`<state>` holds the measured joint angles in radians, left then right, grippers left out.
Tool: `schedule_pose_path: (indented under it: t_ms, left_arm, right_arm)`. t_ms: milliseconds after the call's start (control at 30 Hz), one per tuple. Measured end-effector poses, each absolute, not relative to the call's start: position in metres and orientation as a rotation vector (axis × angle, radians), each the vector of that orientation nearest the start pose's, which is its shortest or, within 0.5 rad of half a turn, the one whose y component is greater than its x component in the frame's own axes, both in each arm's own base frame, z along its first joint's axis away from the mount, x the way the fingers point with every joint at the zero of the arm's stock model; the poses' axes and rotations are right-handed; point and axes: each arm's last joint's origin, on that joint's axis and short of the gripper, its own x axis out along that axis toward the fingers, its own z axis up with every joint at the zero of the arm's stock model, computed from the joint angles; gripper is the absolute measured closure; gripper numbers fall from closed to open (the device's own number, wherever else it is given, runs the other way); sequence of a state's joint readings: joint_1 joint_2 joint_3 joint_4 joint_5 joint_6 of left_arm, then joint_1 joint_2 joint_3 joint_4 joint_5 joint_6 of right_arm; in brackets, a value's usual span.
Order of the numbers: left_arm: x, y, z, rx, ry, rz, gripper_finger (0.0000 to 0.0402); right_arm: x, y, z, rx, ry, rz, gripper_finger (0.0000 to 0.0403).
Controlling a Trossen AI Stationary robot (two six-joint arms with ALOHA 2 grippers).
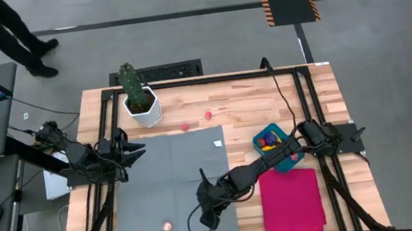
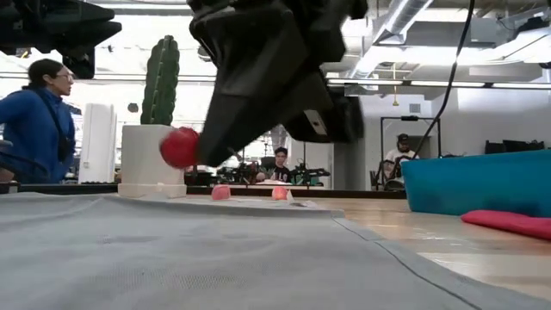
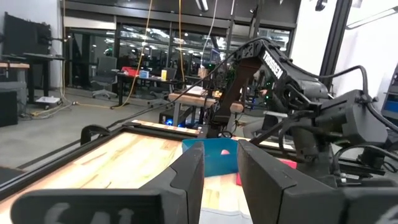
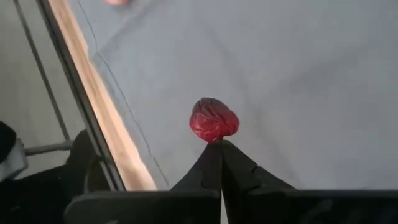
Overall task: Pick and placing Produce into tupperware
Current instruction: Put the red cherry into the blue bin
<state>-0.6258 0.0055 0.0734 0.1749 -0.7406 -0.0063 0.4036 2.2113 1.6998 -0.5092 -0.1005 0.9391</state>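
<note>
Red produce (image 4: pixel 213 120) sits at the shut right pincer's (image 4: pixel 219 147) tips.

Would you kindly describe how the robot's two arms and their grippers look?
Both arms are dark, nearly black, with chunky angular segments. The left gripper has two broad flat dark fingers. The right gripper has dark fingers tapering to narrow tips. The right arm carries white lettering along one segment, and black cables trail from it.

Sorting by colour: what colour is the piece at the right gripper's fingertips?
Dark red produce, clearest in the right wrist view.
</note>
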Motion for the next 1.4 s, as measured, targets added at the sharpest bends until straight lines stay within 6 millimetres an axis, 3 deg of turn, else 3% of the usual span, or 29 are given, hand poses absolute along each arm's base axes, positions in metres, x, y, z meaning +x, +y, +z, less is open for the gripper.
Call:
schedule_pose_path:
  t_ms: [133, 267, 567, 833, 1100, 1400]
  left_arm:
    - [0.079, -0.033, 0.203, -0.159, -0.188, 0.114, 0.0315]
    - [0.079, -0.033, 0.203, -0.144, -0.191, 0.121, 0.0315]
    - [0.078, -0.032, 0.203, -0.145, -0.190, 0.146, 0.0315]
    - [0.078, -0.032, 0.204, -0.161, -0.198, 0.145, 0.0315]
    - [0.078, -0.032, 0.204, -0.164, -0.200, 0.145, 0.0315]
    - [0.078, -0.032, 0.204, -0.164, -0.200, 0.145, 0.0315]
  right_arm:
    - [0.437, 0.172, 0.182, 0.606, 1.084, 0.004, 0.0390]
    - [0.437, 0.151, 0.217, 0.523, 0.972, 0.037, 0.0391]
    - [0.411, 0.105, 0.287, 0.353, 0.828, -0.050, 0.0391]
    - [0.364, 0.075, 0.319, 0.278, 0.694, -0.115, 0.0390]
    - [0.302, 0.048, 0.326, 0.303, 0.597, -0.218, 0.0390]
    - [0.230, 0.037, 0.330, 0.340, 0.401, -0.182, 0.0390]
